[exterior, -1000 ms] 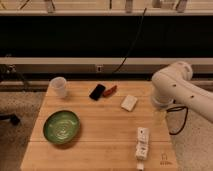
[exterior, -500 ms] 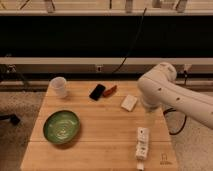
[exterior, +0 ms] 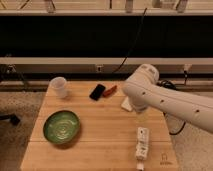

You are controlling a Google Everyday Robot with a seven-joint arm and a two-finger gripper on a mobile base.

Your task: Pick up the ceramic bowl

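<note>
The ceramic bowl point(exterior: 61, 126) is wide, shallow and glossy green with pale swirls inside. It sits on the front left of the wooden table point(exterior: 102, 147). My white arm point(exterior: 160, 97) reaches in from the right, above the table's right side, well to the right of the bowl. The gripper itself shows only faintly and in part in the camera view, below the arm's thick links.
A small white cup point(exterior: 59, 87) stands at the back left. A black flat object point(exterior: 97, 92) and a red one point(exterior: 110, 90) lie at the back middle. A white packet point(exterior: 126, 105) is partly hidden by the arm. A white oblong item point(exterior: 142, 143) lies front right.
The arm has swung leftward over the table and now partly covers the white packet. The bowl and the other objects have not moved.
</note>
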